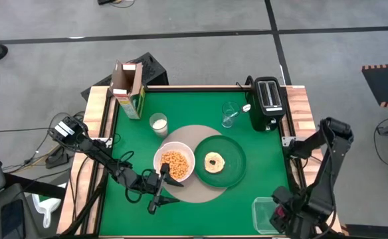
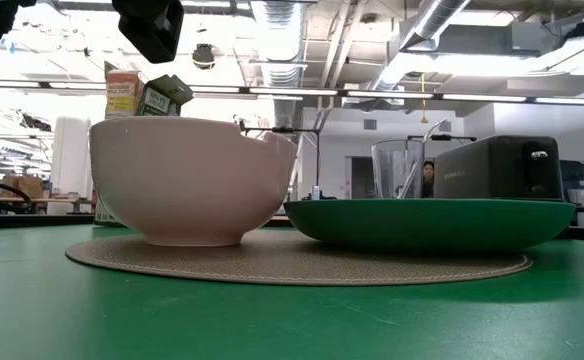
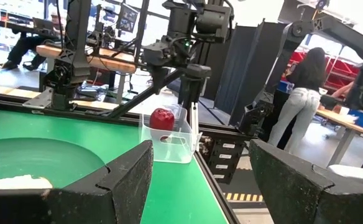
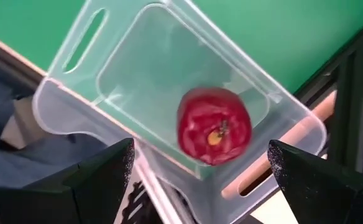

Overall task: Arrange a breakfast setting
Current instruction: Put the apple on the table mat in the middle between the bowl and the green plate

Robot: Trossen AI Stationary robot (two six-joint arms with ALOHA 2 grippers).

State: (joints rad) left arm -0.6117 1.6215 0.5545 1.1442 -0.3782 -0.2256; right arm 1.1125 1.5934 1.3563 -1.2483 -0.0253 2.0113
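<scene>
Your right gripper [image 4: 197, 180] hangs with its fingers spread wide directly above the clear plastic tub [image 4: 169, 93] at the table's near right corner, gripping nothing; the small red fruit [image 4: 214, 126] sits inside that tub, stem side up, and you can see it through the tub wall from the left wrist view too. Your left gripper [image 1: 159, 189] is held well above the near left part of the green table [image 1: 181, 106], fingers parted and empty, just beside the white bowl [image 1: 174, 162]. That bowl, filled with cereal, stands on the round tan mat [image 1: 200, 192], touching or nearly touching the dark-green plate [image 1: 230, 153] to its right, which overlaps the mat and carries the small bagel [image 1: 214, 161]. Farther back you have the yellow-green cereal box [image 1: 129, 89] standing open at the far left, and the black toaster [image 1: 267, 103] at the far right.
</scene>
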